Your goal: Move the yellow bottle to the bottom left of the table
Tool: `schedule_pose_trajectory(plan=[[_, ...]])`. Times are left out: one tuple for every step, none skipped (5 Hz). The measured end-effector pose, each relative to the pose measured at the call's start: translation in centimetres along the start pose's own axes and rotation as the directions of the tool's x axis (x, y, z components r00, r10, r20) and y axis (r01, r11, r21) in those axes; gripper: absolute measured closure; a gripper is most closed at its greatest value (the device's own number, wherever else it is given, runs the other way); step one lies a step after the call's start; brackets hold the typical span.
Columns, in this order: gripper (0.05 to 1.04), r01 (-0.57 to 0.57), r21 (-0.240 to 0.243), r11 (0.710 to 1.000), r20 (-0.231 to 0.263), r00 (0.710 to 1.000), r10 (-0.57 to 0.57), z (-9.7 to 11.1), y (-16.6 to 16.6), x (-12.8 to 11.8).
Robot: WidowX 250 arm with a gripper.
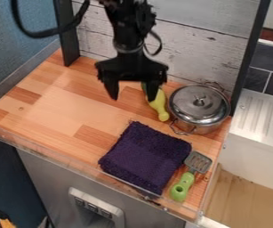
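The black gripper (pixel 132 92) hangs over the back middle of the wooden table (pixel 73 95), its two fingers spread apart with nothing held between them. Just behind and below its right finger lies a yellow, bottle-shaped object (pixel 158 106), its narrow end pointing toward the front. The right finger hides the upper part of that yellow bottle, where a bit of green shows. Whether the finger touches it, I cannot tell.
A lidded metal pot (pixel 199 107) stands right of the yellow bottle. In front lies a folded dark purple cloth (pixel 146 156), with a green-handled spatula (pixel 183 185) at its right. A clear low edging (pixel 61 163) runs along the table's front.
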State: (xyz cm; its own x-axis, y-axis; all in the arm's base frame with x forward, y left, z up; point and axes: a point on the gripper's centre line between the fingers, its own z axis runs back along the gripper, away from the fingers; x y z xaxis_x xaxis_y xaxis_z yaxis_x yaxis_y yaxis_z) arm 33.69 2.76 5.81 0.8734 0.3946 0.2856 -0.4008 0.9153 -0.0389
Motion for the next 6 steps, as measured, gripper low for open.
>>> schedule_pose_trajectory(plan=[[0.083,-0.081,-0.006,0.997,0.031,0.996,0.081,0.1,-0.5,2.3],[0.083,-0.195,0.043,0.980,0.002,0.981,0.195,-0.9,-1.0,3.6],[0.083,-0.252,0.068,0.965,-0.013,0.967,0.253,-1.4,-2.1,4.0],[0.083,-0.264,0.116,0.958,-0.019,0.963,0.268,-3.1,-2.2,3.7],[0.083,-0.282,0.155,0.947,-0.026,0.957,0.290,-4.4,-2.2,3.5],[0.083,-0.310,0.150,0.939,-0.020,0.949,0.316,-4.8,-2.1,3.6]])
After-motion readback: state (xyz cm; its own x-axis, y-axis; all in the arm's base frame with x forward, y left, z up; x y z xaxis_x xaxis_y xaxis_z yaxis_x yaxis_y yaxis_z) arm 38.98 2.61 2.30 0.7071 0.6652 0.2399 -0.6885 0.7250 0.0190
